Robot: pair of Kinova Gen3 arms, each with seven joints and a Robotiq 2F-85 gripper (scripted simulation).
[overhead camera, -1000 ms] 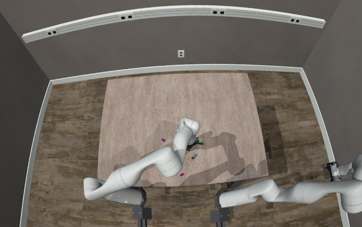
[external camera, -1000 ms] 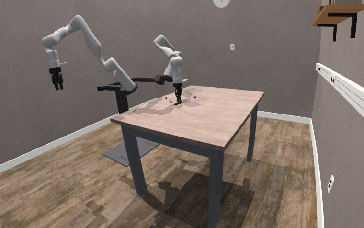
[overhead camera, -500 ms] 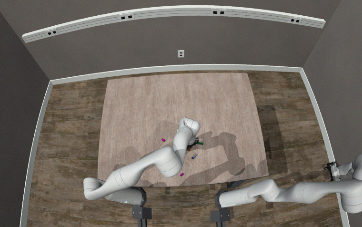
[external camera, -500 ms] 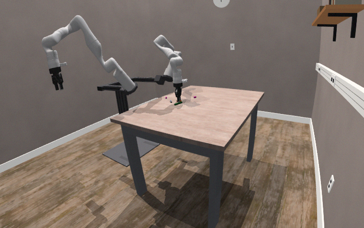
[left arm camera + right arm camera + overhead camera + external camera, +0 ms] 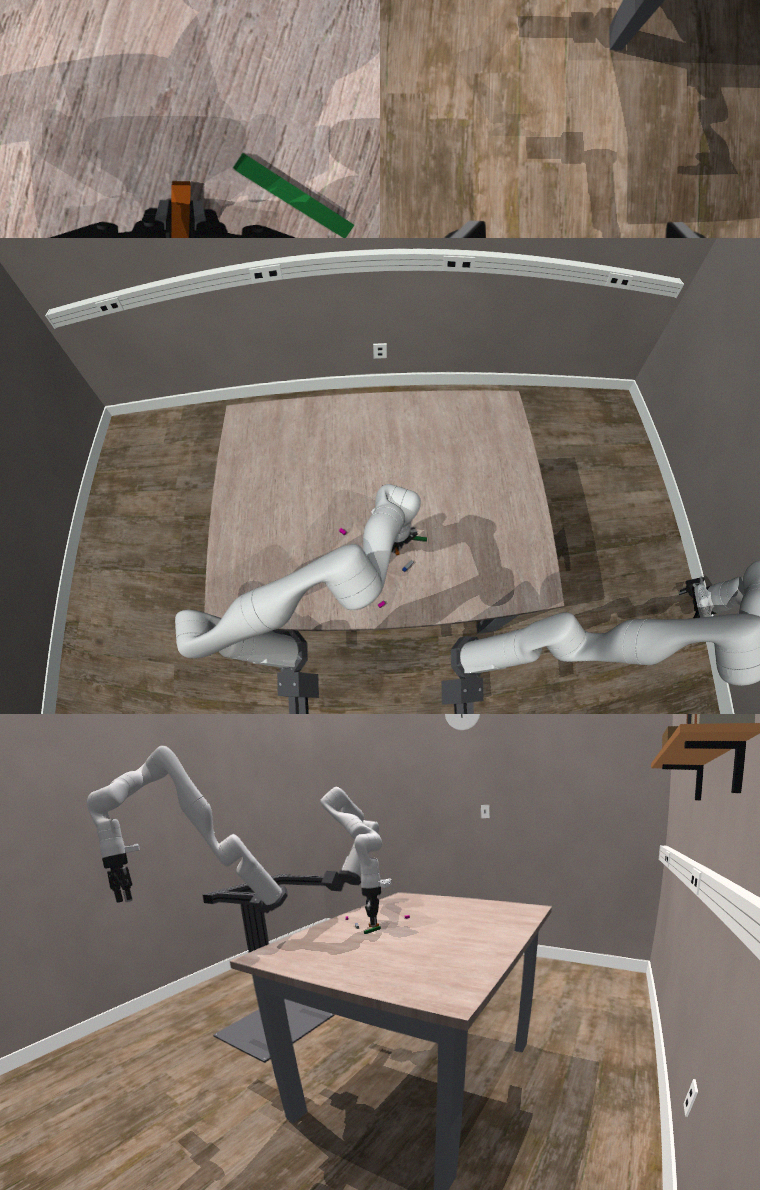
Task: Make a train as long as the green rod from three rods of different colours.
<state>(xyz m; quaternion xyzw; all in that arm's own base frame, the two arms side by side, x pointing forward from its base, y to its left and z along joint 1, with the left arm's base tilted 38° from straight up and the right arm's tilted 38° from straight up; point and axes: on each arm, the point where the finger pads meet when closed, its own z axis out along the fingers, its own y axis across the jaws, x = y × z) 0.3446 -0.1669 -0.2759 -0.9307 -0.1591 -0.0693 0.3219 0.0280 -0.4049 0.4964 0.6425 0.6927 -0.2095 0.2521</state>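
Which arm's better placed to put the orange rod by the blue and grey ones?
Left: its gripper is around the orange rod. The right gripper hangs beyond the table.
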